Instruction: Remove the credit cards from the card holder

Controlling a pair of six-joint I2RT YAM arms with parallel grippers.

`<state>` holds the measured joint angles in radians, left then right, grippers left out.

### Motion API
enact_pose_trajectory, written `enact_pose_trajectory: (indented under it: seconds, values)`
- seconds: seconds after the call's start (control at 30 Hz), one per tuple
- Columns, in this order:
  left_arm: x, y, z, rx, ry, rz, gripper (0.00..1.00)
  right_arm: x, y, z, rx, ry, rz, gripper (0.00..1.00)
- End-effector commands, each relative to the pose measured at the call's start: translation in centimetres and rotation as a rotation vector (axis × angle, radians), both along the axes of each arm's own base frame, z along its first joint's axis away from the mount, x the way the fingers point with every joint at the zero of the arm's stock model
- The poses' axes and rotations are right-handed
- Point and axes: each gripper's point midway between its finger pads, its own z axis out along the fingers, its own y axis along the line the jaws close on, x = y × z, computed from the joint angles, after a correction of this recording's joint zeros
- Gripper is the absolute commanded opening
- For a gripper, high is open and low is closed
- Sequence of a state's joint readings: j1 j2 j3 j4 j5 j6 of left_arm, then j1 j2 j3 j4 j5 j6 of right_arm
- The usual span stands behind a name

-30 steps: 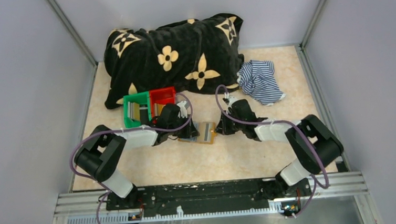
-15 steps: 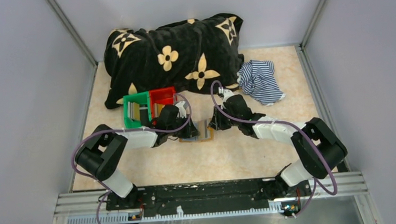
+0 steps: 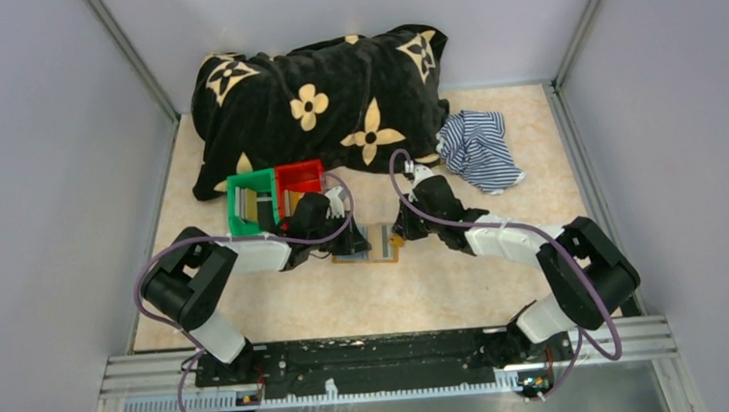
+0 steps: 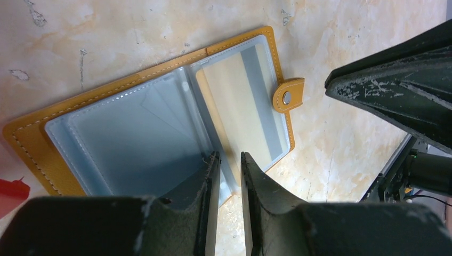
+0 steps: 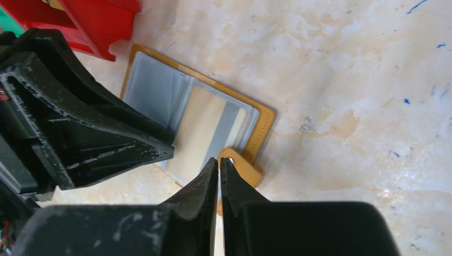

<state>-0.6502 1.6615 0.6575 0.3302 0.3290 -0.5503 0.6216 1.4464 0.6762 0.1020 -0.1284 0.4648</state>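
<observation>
The card holder [image 3: 368,242] lies open on the table between both arms, tan-orange with grey-blue pockets [image 4: 133,128]. A yellowish credit card with a grey stripe [image 4: 234,101] sits in the pocket on the tab side [image 5: 205,128]. My left gripper [image 4: 228,156] rests on the holder's middle fold, its jaws a narrow gap apart with nothing clamped [image 3: 339,242]. My right gripper [image 5: 219,160] has its tips almost together at the holder's edge, right beside the snap tab [image 5: 242,165]. Whether something thin is pinched there is hidden [image 3: 401,231].
A green bin [image 3: 249,200] and a red bin [image 3: 298,177] stand just behind the left gripper. A black flowered blanket [image 3: 324,102] fills the back. A striped blue-white cloth [image 3: 478,148] lies at the back right. Grey walls close in both sides.
My right gripper rose a little at the holder's tab edge, opened briefly and closed again. The left gripper stayed on the holder.
</observation>
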Motion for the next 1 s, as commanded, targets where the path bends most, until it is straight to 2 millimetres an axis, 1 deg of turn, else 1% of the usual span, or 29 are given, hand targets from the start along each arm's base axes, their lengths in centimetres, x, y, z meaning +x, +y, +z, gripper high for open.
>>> enact_pose_trajectory:
  seconds: [0.0,0.07,0.17,0.27,0.37,0.47,0.63,0.77,0.97]
  values:
    - [-0.8,0.1,-0.9,0.001,0.033,-0.016,0.27,0.6,2.9,3.1,0.081,-0.075,0.043,0.01]
    - [-0.8,0.0,-0.9,-0.003,0.036,-0.018,0.27,0.5,3.0,2.4,0.070,-0.057,0.028,0.00]
    - [-0.9,0.0,-0.8,-0.006,0.037,-0.018,0.27,0.8,1.9,0.8,0.028,-0.024,-0.038,0.00]
    - [-0.9,0.0,-0.8,-0.007,0.035,-0.018,0.27,0.7,0.9,-0.4,-0.012,0.000,-0.066,0.00]
    - [-0.9,0.0,-0.9,-0.008,0.036,-0.018,0.27,0.7,-0.1,-1.0,-0.047,0.004,-0.107,0.00]
    - [-1.0,0.0,-0.9,-0.014,0.038,-0.019,0.27,0.7,-0.6,-1.4,-0.069,0.009,-0.118,0.00]
    - [-1.0,-0.2,-0.7,-0.024,0.039,-0.027,0.27,0.3,-0.1,-2.9,-0.079,0.048,-0.085,0.00]
    - [-0.9,-0.6,-0.2,-0.043,0.033,-0.038,0.27,-0.1,0.1,-4.1,-0.075,0.076,-0.075,0.00]
    - [-1.3,-2.2,1.4,-0.153,0.026,-0.089,0.27,-0.5,0.5,-5.0,-0.060,0.098,-0.052,0.00]
